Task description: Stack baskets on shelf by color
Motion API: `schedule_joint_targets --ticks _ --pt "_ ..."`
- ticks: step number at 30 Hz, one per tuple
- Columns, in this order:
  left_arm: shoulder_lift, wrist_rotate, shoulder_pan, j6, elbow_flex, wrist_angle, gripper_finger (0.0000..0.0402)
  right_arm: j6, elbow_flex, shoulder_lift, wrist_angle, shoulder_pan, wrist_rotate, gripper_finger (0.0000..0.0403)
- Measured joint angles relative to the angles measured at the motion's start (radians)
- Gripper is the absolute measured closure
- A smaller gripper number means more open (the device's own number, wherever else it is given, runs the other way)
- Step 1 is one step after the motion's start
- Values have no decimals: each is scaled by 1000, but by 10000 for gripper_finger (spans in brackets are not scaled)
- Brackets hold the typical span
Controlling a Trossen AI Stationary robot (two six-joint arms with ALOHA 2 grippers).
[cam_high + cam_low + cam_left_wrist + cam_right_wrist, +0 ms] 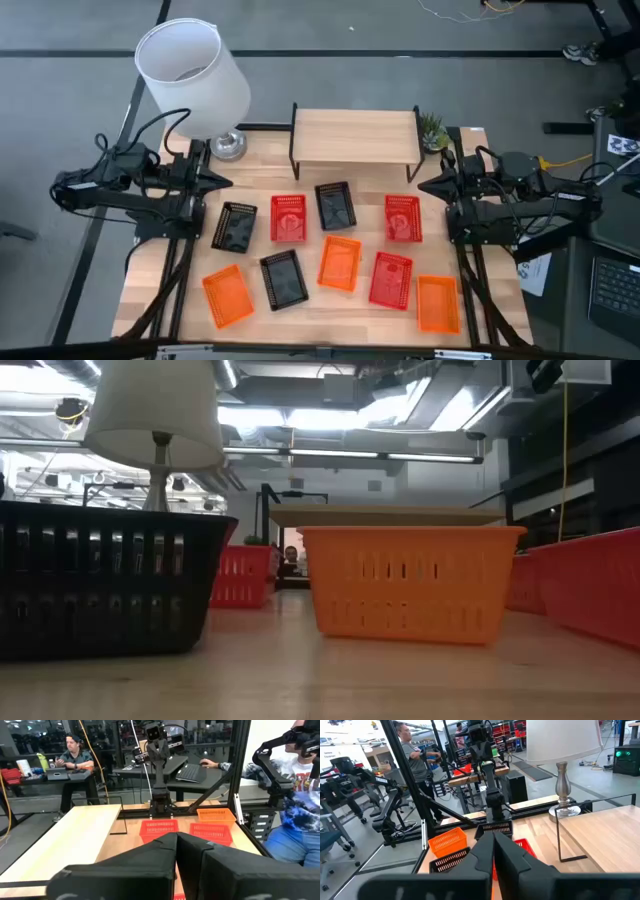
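Nine baskets lie scattered on the wooden tabletop in the high view. The red ones (289, 218) (403, 218) (392, 279), the black ones (234, 227) (335, 206) (284, 278) and the orange ones (340, 262) (227, 296) (437, 303) all rest on their bottoms, open side up. The shelf (355, 135) stands bare at the table's far edge. My left gripper (225, 183) hovers shut at the table's left side, and its wrist view shows the fingers (176, 837) together. My right gripper (422, 186) hovers shut at the right side, seen also as the right gripper (493, 836) in its wrist view. Neither touches anything.
A white-shaded lamp (195, 75) stands at the table's far left corner on its metal base (228, 145). A small plant (432, 130) sits right of the shelf. In the low view a black basket (100, 580) and an orange basket (410, 582) stand close. People sit beyond the table.
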Motion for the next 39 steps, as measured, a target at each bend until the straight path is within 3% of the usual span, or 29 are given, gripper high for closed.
schedule_joint_targets --ticks 32,39 --pt "0 0 0 0 0 0 401 -1 0 0 0 0 0 389" --pt "0 -6 0 68 0 2 401 -20 0 0 92 -1 55 389"
